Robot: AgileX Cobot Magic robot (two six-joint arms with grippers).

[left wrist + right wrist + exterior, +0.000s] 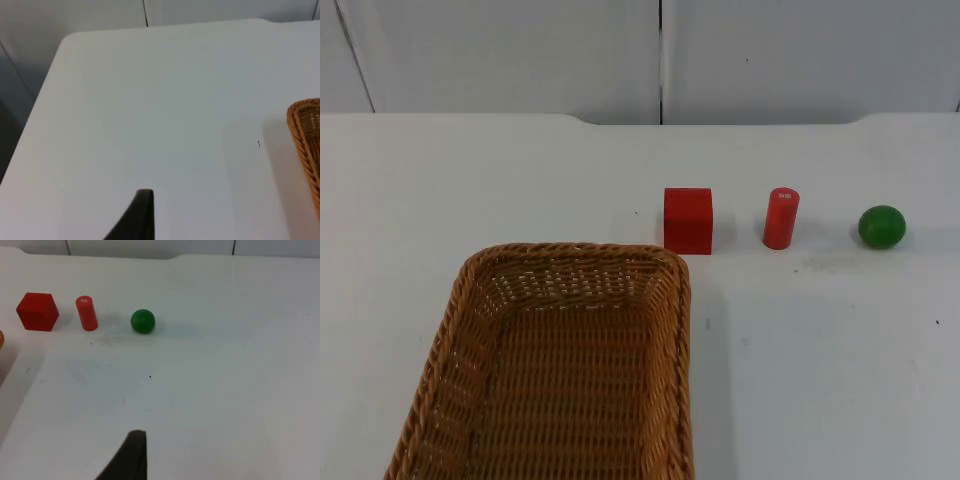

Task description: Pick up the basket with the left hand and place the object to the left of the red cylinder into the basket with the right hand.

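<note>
Evidently nothing is under way yet: the wicker basket (560, 365) sits on the white table (820, 350), and just beyond its far right corner stands the red cube (688, 220), the object left of the upright red cylinder (781, 217), with a green ball (881, 227) further right. Both arms wait back from the things, the left gripper (142, 220) over bare table beside the basket's rim and the right gripper (132, 457) facing the row from well short of it; whether either is open I cannot tell. Next, I judge, the left gripper must reach the basket's rim and lift it.
</note>
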